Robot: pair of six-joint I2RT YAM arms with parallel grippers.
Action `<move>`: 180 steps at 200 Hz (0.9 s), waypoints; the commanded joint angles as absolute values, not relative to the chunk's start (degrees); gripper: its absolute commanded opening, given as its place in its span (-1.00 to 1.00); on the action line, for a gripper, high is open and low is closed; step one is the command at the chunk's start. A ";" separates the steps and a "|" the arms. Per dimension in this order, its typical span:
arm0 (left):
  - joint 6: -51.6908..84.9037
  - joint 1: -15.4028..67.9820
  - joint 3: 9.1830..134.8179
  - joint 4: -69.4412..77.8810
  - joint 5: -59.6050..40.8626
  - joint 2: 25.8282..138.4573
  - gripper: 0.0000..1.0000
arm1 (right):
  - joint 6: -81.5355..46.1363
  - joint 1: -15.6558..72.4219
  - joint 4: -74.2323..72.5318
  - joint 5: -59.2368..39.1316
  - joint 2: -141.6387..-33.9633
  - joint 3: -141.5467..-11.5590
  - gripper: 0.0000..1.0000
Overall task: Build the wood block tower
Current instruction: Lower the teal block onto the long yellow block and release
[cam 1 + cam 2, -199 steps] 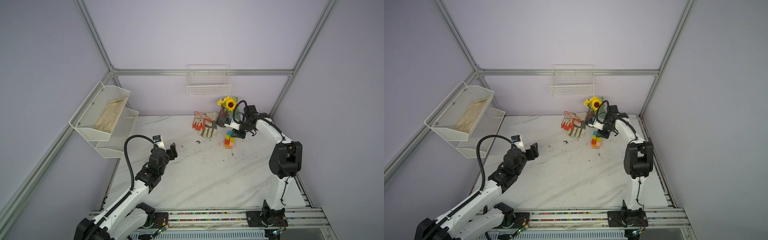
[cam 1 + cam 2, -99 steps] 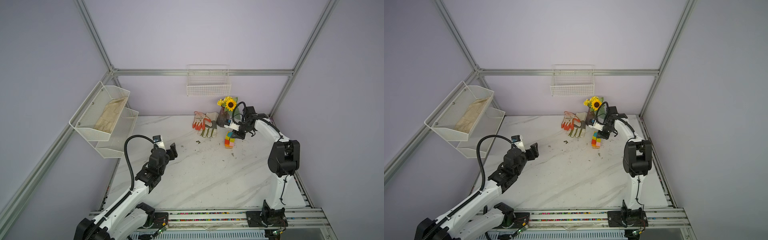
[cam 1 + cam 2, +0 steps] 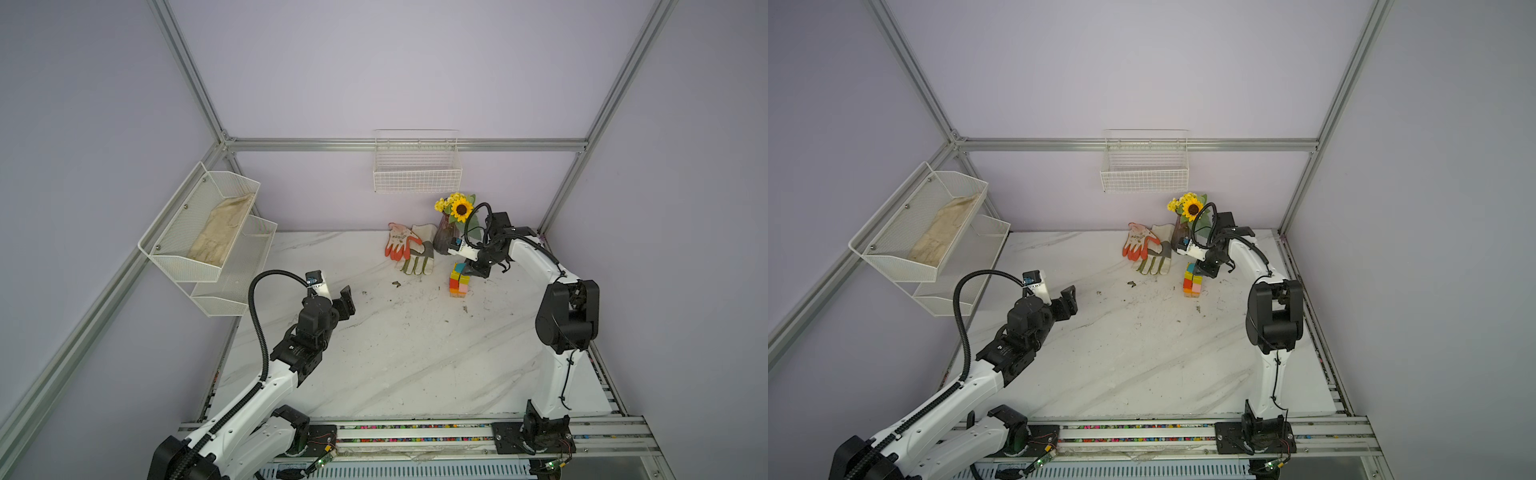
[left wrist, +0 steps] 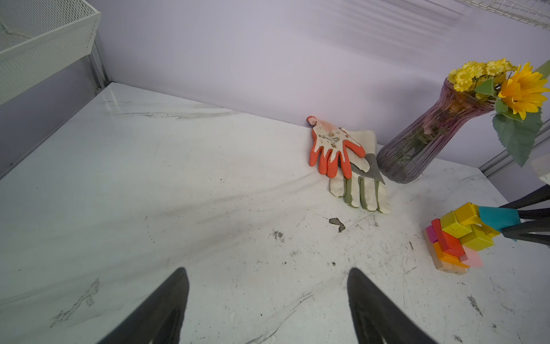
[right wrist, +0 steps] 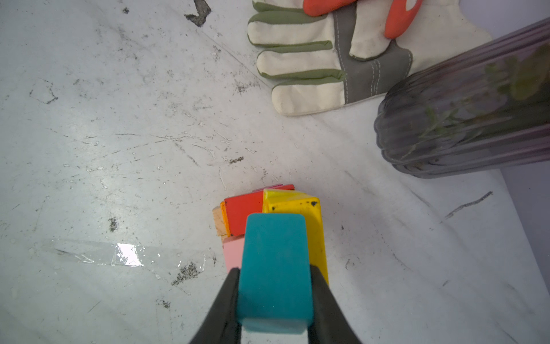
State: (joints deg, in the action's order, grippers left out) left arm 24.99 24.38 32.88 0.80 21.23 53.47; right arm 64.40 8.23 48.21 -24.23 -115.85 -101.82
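As seen from the front rail, nearest first: left gripper (image 3: pixel 345 300) (image 3: pixel 1068 297) (image 4: pixel 266 271), hanging over the near-left part of the worktop (image 3: pixel 395 353), jaws spread wide with nothing between. Confirmed in the left wrist view: two dark tips well apart, scuffed white marble below them.

Mid worktop: dirt specks, scratches, one dark scrap (image 4: pixel 337 223) lying past the middle.

Further back, right of centre: tower (image 3: pixel 458 284) (image 3: pixel 1192 284) (image 4: pixel 455 241) (image 5: pixel 242 214), standing on the worktop, well apart from the left gripper, near the vase (image 3: pixel 442 239) (image 4: pixel 416 149) (image 5: pixel 461 125). Tan at the base, then orange, pink, red and magenta, yellow on top. Layers twisted against each other, not squared up.

Right gripper (image 3: pixel 468 271) (image 3: pixel 1201 270) (image 5: pixel 275 269) down at the tower's top, jaws pinching the teal block (image 5: pixel 275 238) (image 4: pixel 498 217) across its two long sides. Teal block up against the top yellow layer; seated or just clear, cannot tell.

Beside the tower, toward the middle: cream glove (image 3: pixel 417 259) (image 4: pixel 360 184) (image 5: pixel 321 59) with green and grey patches, flat on the worktop, orange-and-white glove (image 3: pixel 401 245) (image 4: pixel 330 149) lying partly on top of it.

Just behind the tower: same vase, ribbed purple glass, upright, holding a sunflower (image 3: pixel 461 210) (image 4: pixel 522 89) and small yellow flowers, right beside the cream glove.

Farthest: white wire basket (image 3: pixel 417 174) on the back wall above both gloves. Off on the left wall: white mesh rack (image 3: pixel 183 266), two tiers, pale cloth (image 3: pixel 220 228) lying in the upper tier.
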 commanded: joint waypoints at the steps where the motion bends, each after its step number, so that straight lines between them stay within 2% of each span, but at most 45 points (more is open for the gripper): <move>1: 25.27 24.06 31.92 2.77 21.29 53.44 0.64 | 64.00 7.89 48.08 -24.80 -116.68 -103.93 -0.87; 28: 25.23 24.08 31.95 2.77 21.18 53.61 0.64 | 63.89 7.66 47.73 -25.38 -116.55 -104.15 -0.69; 54: 25.23 24.08 32.00 2.81 21.18 53.70 0.64 | 63.37 7.57 47.03 -25.31 -116.37 -104.31 -0.29; 134: 25.22 24.08 32.04 2.77 21.18 53.87 0.64 | 63.06 7.63 46.76 -25.09 -117.50 -104.31 -0.06; 180: 25.15 24.08 32.12 2.82 21.18 53.97 0.64 | 62.67 7.59 46.61 -27.03 -117.29 -105.44 -0.07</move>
State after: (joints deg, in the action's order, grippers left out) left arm 24.97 24.38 32.88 0.80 21.23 54.00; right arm 63.07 7.86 46.68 -24.60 -116.71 -102.91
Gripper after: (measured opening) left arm 0.820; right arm 0.467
